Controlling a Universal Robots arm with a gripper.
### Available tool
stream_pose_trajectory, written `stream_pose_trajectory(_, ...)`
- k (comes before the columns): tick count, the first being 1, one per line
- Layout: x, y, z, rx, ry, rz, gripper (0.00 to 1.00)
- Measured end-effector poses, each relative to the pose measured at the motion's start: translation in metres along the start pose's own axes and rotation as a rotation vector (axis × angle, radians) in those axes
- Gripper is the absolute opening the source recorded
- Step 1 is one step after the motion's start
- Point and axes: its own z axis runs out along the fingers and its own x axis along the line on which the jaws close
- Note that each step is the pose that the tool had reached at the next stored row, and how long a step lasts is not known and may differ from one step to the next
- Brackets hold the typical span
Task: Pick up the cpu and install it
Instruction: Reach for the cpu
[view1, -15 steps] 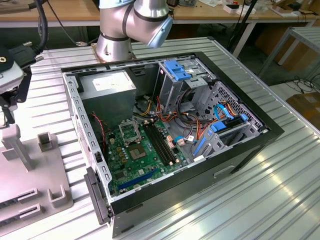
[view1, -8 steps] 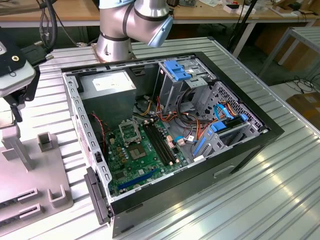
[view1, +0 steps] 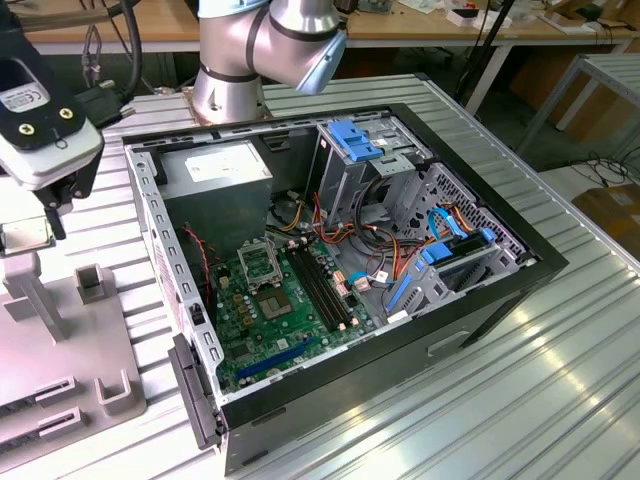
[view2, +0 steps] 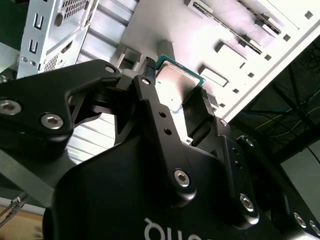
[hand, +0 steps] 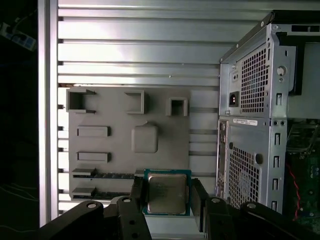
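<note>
Fingers (hand: 138, 197) of the gripper (hand: 168, 200) pinch the cpu (hand: 166, 191) by its thin edges at the exterior view's left, above the grey fixture (view1: 50, 350); a slip could tilt it. Farther off, cables (view1: 330, 225) bunch beyond the open socket (view1: 262, 262), risking snags.

One cpu (hand: 166, 194), one gripper (view2: 176, 80), one open computer case (view1: 540, 263), one green motherboard (view1: 250, 345), one grey fixture plate (hand: 115, 114)

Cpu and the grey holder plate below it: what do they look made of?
The cpu: silvery metal lid, dull sheen with soft glare; the green rim looks like circuit-board laminate. The grey holder plate: uniform matte grey, no glint, blocky moulded pockets, so probably plastic, maybe printed.
</note>
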Motion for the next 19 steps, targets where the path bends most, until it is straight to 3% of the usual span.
stream_pose_trajectory(15, -0.031, -0.0007, -0.001, -0.0001, 0.0, 0.0, 0.47)
stream_pose_trajectory(19, -0.0424, -0.0009, -0.0014, -0.0001, 0.0001, 0.0, 0.47)
